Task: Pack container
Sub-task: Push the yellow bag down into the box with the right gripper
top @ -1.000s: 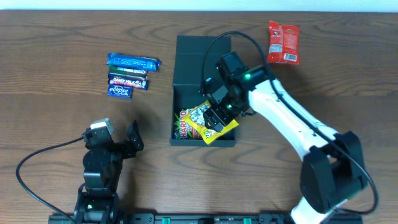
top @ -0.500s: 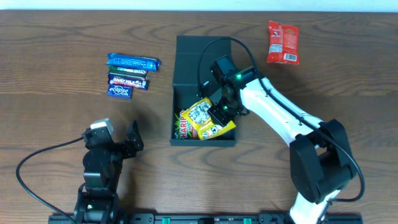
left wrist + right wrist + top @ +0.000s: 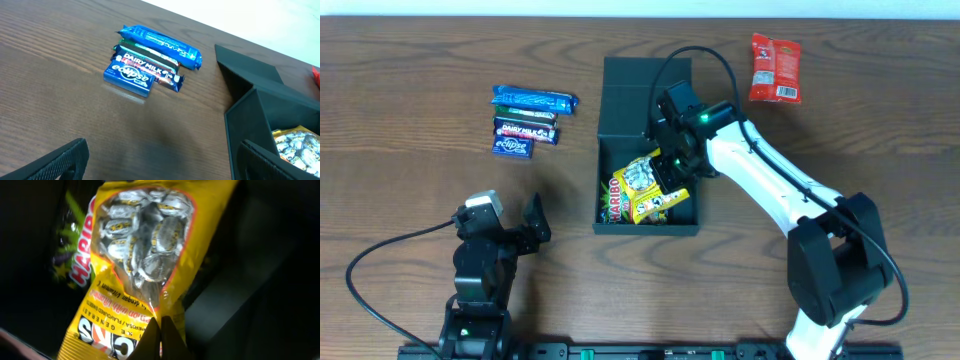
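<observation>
right hand [image 3: 670, 165]: over the open box, tips down inside it. Fingers pressed together, tips touching the lower edge of the yellow sweets bag [image 3: 140, 245]. Can't tell if a fold of film is caught between them.
left hand [image 3: 162, 150]: fingers spread wide, nothing between them, low over bare desk [image 3: 400, 220], well apart from the box.
container [image 3: 650, 228]: on the desk directly under the right hand, off to the left hand's forward right.
container axis: long side runs from the arms' side straight to the far edge. Opening faces up; flap lid [image 3: 645, 95] lies flat on the far side, past the right hand.
packed: yellow bag in the box, lying askew under the right hand's tips. A Haribo bag [image 3: 614, 198] is beneath and just left of it.
yellow bag seating: looks tilted, not flat, so my guess is it needs a push down.
left out, left side: blue packet [image 3: 533, 99], green bar, Dairy Milk bar [image 3: 526, 129] and Eclipse box [image 3: 512, 147] in a tight stack, ahead of the left hand.
left out, right side: red packet [image 3: 775, 68], beyond and to the right of the right hand.
progress: roughly a third by my count, two in and five out.
lid: not closed yet.
</observation>
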You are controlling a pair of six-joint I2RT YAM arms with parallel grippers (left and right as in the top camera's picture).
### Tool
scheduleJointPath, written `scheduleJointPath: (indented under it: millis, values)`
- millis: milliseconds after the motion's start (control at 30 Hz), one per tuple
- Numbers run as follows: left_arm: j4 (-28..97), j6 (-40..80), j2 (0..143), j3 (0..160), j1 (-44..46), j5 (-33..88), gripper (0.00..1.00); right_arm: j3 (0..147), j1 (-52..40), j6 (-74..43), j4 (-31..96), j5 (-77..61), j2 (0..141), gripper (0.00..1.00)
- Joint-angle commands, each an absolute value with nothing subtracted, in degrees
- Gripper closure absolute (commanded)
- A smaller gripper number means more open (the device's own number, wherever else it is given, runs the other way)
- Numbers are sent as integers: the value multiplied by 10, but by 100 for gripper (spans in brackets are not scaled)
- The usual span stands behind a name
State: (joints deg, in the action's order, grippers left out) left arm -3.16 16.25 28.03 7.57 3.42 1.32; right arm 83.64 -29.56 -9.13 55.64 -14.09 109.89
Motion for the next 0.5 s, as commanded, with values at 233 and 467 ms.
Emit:
scheduleJointPath:
  millis: [233, 467]
  values:
    - [-32, 152, 281, 75, 33, 15, 5, 850, -302, -325, 583, -111, 1102, 98]
    - [-32, 152, 281, 75, 33, 15, 5, 850, -305, -328, 614, -30, 1102, 98]
